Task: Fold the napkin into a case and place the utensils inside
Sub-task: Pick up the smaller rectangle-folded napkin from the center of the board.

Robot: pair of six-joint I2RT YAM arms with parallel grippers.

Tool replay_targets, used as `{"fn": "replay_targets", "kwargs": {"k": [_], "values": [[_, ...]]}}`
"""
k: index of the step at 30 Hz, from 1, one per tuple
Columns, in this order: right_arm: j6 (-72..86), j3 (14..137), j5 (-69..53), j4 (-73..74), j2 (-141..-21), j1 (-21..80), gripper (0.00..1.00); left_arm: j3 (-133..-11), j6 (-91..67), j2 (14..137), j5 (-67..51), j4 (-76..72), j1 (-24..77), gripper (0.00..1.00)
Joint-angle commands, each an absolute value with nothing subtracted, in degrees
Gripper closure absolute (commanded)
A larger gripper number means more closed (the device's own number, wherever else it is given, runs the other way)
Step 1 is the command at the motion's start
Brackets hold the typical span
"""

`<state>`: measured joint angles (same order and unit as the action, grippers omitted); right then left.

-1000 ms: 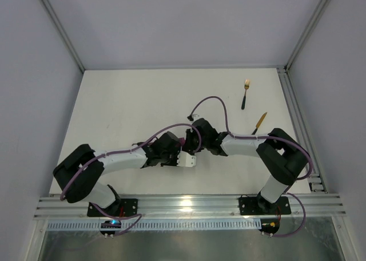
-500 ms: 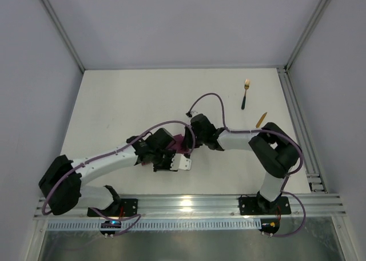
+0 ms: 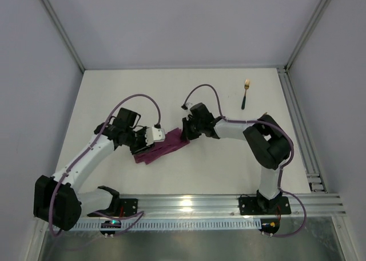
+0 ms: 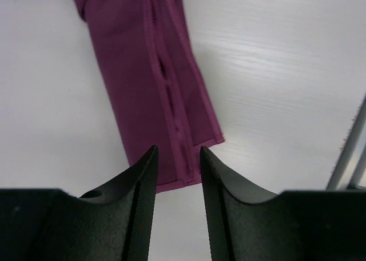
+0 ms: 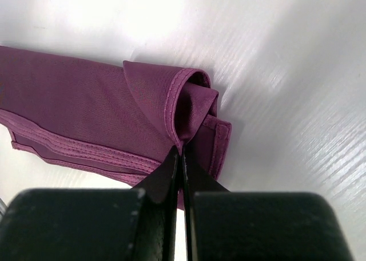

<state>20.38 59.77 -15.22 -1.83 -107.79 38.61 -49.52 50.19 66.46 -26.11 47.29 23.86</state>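
Two hands, one at each end of the folded cloth

The napkin [image 3: 164,148] lies mid-way across the desk [image 3: 114,95] as a narrow strip, its long axis slanting from near-left to far-right. The right hand [image 5: 182,158] is pinched tight on the rolled corner at the far-right end. The left hand [image 4: 177,158], jaws partly spread and empty, hovers at the near-left end, the strip running straight away from it. Only the fork [image 3: 246,91] shows, well apart; the other utensil may sit behind the right arm
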Motion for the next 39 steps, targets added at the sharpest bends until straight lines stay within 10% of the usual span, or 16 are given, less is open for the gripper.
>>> {"fn": "replay_targets", "kwargs": {"k": [1,26,32,39], "values": [[15.4,62.7,-18.3,2.2,-109.7,37.7,0.96,-50.4,53.3,69.7,-25.5,40.4,19.9,0.62],[12.0,68.3,-22.5,5.4,-111.8,37.1,0.96,-40.3,72.6,78.7,-19.2,27.4,25.4,0.35],[11.3,68.6,-23.8,5.7,-111.7,37.2,0.96,-40.3,71.5,80.6,-18.6,23.9,26.0,0.42],[10.5,68.6,-24.4,6.2,-111.6,37.1,0.96,-41.8,68.7,83.4,-18.8,25.3,26.0,0.76]]}}
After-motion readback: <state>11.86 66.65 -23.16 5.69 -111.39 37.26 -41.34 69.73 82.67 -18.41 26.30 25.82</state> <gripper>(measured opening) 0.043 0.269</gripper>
